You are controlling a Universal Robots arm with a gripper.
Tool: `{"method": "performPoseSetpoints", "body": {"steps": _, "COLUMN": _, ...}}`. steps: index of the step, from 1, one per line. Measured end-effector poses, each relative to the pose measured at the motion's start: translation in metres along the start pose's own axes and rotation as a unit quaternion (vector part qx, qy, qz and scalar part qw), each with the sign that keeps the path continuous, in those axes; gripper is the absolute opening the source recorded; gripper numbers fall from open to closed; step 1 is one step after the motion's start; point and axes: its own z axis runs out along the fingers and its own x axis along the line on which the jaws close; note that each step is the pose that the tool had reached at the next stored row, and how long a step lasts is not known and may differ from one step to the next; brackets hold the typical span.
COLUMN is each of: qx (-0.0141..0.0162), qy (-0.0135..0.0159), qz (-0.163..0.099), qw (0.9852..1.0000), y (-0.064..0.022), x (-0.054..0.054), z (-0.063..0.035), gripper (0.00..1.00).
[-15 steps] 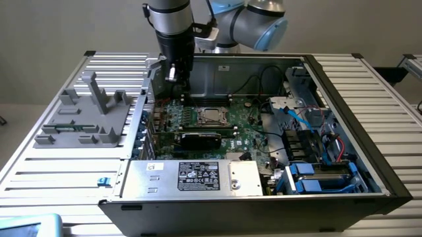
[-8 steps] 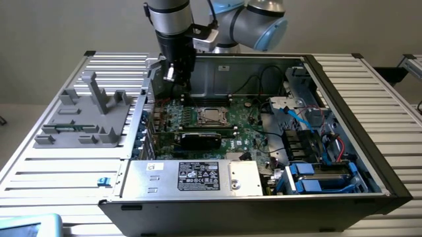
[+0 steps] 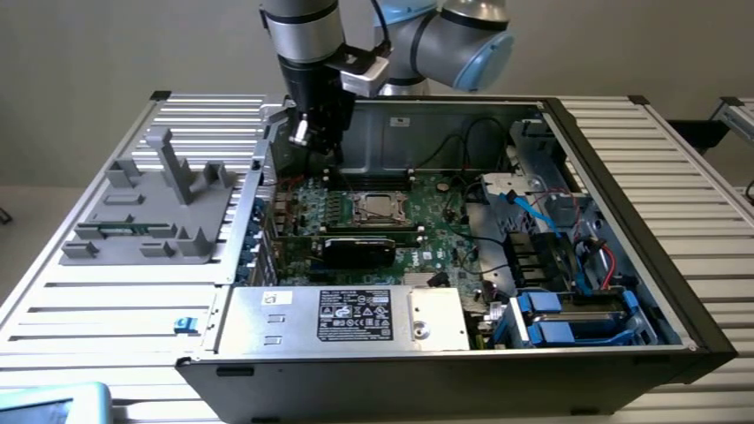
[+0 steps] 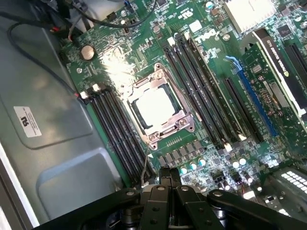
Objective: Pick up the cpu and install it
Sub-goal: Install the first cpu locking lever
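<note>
The cpu (image 4: 153,108), a shiny silver square chip, lies flat inside the metal-framed socket (image 4: 184,125) on the green motherboard; the cpu (image 3: 377,205) also shows in the exterior view at the middle of the open computer case. My gripper (image 4: 170,178) hangs above the board, off to one side of the socket, with its black fingers pressed together and nothing between them. In the exterior view the gripper (image 3: 323,157) sits up and toward the exterior view's left of the socket, near the case's back wall.
Dark memory slots (image 4: 117,129) flank the socket on both sides. A black graphics card (image 3: 359,247) lies in front of it, then the power supply (image 3: 348,314). Cables and blue drive bays (image 3: 566,322) crowd the exterior view's right. A grey fixture (image 3: 154,203) stands outside the case.
</note>
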Motion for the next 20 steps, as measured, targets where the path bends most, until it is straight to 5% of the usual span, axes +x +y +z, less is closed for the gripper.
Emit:
{"method": "performPoseSetpoints", "body": {"steps": 3, "qx": -0.0033, "qy": -0.0007, "qz": 0.022, "qw": 0.9997, "y": 0.0, "x": 0.0, "z": 0.0003, "gripper": 0.11}}
{"method": "performPoseSetpoints", "body": {"steps": 11, "qx": -0.0061, "qy": -0.0007, "qz": 0.044, "qw": 0.999, "y": 0.0, "x": -0.0001, "z": 0.0003, "gripper": 0.11}}
{"method": "performPoseSetpoints", "body": {"steps": 20, "qx": -0.0146, "qy": -0.0023, "qz": 0.109, "qw": 0.994, "y": 0.0, "x": -0.0003, "z": 0.002, "gripper": 0.11}}
